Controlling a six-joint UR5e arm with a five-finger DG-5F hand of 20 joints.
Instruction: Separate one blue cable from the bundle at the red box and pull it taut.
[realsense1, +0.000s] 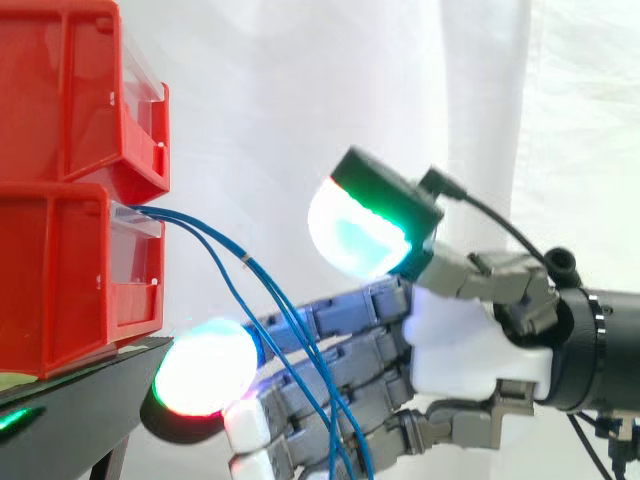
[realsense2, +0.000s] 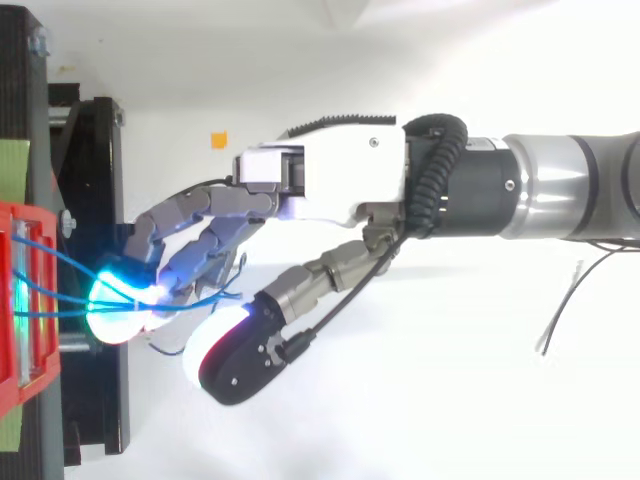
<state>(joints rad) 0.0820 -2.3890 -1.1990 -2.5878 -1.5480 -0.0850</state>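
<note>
Left: red bins (realsense1: 70, 270), black stand (realsense1: 90, 390), white curtain (realsense1: 300, 90).
Blue cables (realsense1: 246, 262): draped across your hand's (realsense1: 455, 345) fingers (realsense1: 345, 310).
Fingers: straight, thumb apart.

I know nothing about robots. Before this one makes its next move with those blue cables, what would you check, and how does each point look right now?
1. Reach: ok. The robot hand has its fingers stretched toward the stacked red plastic bins, and the thin blue cables cross them.
2. One cable singled out: not ok. Several run side by side.
3. Grip: not ok. The fingers are straight and the thumb is raised clear of the cables.
4. Tautness: not ok. The cables sag in a curve from the lower bin.
5. Cable ends anchored: cannot tell, as they are hidden inside the bin.
6. Bins seated on the black stand: ok.
</note>
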